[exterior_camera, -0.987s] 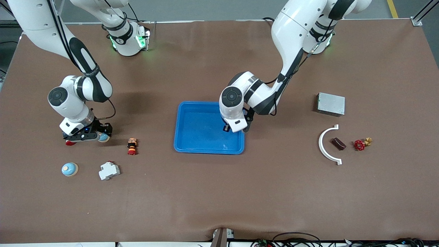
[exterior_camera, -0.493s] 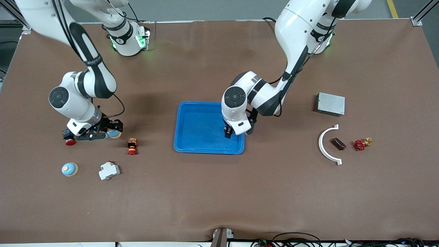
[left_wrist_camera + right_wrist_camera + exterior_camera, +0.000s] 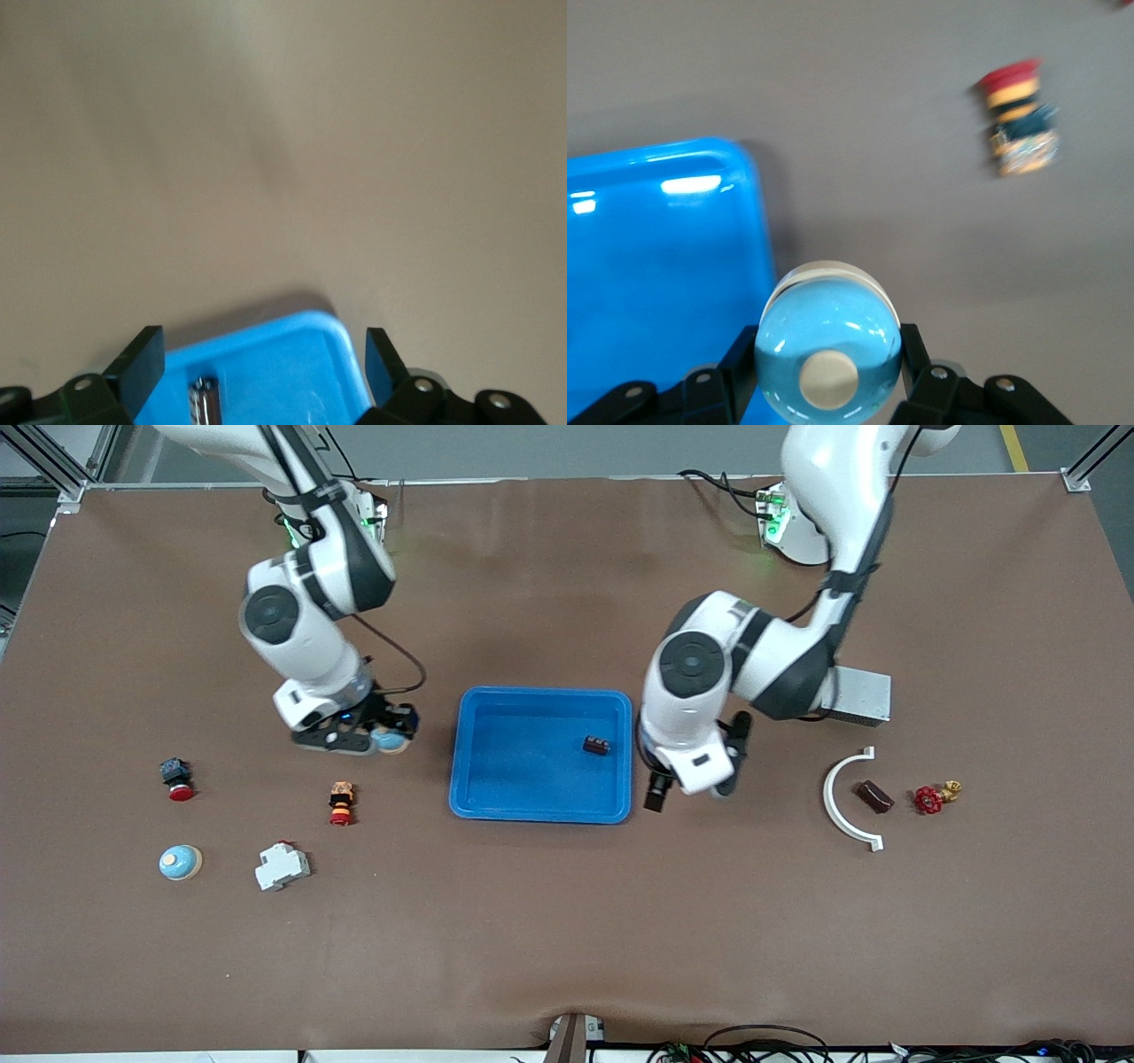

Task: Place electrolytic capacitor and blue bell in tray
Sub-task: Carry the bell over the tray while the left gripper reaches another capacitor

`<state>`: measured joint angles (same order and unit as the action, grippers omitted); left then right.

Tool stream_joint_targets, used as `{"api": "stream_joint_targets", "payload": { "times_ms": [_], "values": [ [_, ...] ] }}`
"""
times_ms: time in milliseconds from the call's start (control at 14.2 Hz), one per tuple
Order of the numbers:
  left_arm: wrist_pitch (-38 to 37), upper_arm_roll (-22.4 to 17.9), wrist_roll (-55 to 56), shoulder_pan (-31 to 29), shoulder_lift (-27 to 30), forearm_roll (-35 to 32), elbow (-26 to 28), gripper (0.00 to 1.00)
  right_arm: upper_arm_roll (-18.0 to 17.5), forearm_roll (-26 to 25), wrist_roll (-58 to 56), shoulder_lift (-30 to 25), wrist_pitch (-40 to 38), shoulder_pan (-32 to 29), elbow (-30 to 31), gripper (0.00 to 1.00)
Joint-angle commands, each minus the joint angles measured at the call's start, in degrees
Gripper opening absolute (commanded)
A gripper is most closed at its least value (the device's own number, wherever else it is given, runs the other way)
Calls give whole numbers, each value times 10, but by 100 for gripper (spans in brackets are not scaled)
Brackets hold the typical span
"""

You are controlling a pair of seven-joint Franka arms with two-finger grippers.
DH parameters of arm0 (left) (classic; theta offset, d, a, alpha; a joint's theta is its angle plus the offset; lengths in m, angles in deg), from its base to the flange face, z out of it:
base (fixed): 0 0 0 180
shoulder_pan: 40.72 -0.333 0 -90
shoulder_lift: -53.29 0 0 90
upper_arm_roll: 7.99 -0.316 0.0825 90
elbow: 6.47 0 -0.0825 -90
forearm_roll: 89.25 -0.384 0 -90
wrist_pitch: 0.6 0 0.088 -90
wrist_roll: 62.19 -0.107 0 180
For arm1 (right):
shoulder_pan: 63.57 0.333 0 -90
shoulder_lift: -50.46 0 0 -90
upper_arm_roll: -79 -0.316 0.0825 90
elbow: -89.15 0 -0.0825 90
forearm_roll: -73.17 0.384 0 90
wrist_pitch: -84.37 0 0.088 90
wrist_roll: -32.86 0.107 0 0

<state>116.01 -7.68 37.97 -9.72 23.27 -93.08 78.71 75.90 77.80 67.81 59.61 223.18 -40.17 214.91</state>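
Blue bell (image 3: pixel 828 345) clenched in right hand (image 3: pixel 359 737) beside tray (image 3: pixel 469 779); left hand (image 3: pixel 687 788) released; capacitor (image 3: pixel 595 745) in tray.

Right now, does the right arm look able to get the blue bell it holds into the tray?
Probably yes. The right hand, shut on the blue bell, hangs beside the tray, and nothing stands between them.

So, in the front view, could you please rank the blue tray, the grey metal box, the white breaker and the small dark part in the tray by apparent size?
1. blue tray
2. grey metal box, partly hidden by the left arm
3. white breaker
4. small dark part
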Motion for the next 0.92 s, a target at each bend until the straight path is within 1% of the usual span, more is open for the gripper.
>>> {"api": "stream_joint_targets", "payload": {
  "times_ms": [0,141,282,423,634,775,846],
  "values": [
    [-22,6,-79,-51,38,-7,13,100,8,2,89,40,4,44,-34,0],
    [-39,6,-144,-86,42,-6,14,100,10,-5,155,61,13,82,-38,0],
    [-52,7,-221,-123,49,0,15,100,10,-18,203,78,32,103,-38,0],
    [-59,7,-267,-145,50,1,17,100,11,-40,251,99,40,124,-42,0],
    [-66,7,-352,-183,44,0,19,100,11,-90,330,156,43,143,-88,0],
    [-66,6,-410,-213,42,1,26,100,11,-105,366,198,45,155,-124,0],
    [-66,6,-421,-225,40,-6,28,100,12,-109,375,211,45,161,-137,0]
  ]
}}
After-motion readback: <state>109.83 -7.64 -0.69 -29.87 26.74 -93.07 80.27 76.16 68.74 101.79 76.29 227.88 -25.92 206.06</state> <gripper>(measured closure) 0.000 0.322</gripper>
